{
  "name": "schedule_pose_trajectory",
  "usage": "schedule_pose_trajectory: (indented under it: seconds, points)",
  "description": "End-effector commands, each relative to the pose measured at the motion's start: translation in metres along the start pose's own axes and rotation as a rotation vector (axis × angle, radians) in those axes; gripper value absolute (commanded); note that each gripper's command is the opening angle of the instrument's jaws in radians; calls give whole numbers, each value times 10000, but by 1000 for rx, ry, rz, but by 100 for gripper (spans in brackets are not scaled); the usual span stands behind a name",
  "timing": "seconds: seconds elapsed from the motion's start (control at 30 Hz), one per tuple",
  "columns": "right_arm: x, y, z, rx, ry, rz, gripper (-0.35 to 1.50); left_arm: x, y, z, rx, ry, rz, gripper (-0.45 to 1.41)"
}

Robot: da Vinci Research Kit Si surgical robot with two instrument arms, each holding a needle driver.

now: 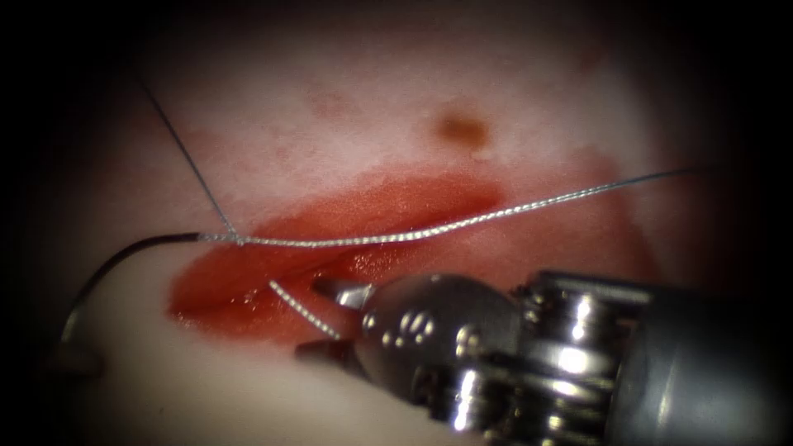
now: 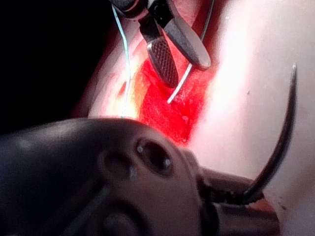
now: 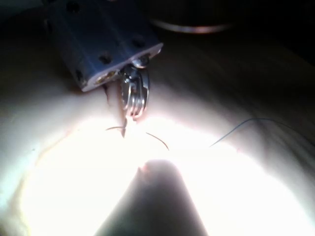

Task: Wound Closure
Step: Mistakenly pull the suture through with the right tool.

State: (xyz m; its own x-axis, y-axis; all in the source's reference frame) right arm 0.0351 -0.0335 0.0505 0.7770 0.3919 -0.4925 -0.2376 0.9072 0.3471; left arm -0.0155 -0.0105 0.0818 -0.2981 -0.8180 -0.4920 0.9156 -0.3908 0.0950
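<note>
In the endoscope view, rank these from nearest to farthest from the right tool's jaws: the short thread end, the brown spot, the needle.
From the right tool, whose jaws stand open:
1. Short thread end, lying between the jaws over the cut.
2. Brown spot, up on the tissue beyond the cut.
3. Needle, far left, held by the left tool.

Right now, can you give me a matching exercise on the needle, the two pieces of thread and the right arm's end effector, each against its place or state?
1. curved dark steel needle
2. short silvery cut end of thread
3. long silvery braided thread
4. right arm's steel end effector

A. lies across the red cut in the pale tissue
B. held by the left end effector, left of the cut, out of the tissue
C. lies between open jaws
D. open, holding nothing

Pairs: 1-B, 2-C, 3-A, 4-D.
</note>
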Motion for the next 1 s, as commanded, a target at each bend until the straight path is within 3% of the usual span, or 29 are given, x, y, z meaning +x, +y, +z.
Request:
schedule_pose_trajectory:
  seconds: [0.03,0.23,0.27,0.73,1.0]
  points:
    - [14,5,8,-3,5,-2,31,-7,-7,-5,4,-5,1,-45]
    - [19,10,14,-15,3,10,12,-7,-7,-5,4,-5,1,-45]
    - [21,11,15,-1,2,12,-35,-7,-7,-5,4,-5,0,-45]
    - [18,10,4,35,-1,-10,-35,-6,-7,-5,4,-5,0,-45]
    - [-36,18,-38,91,-69,-66,-35,-7,-7,-7,3,-2,1,-45]
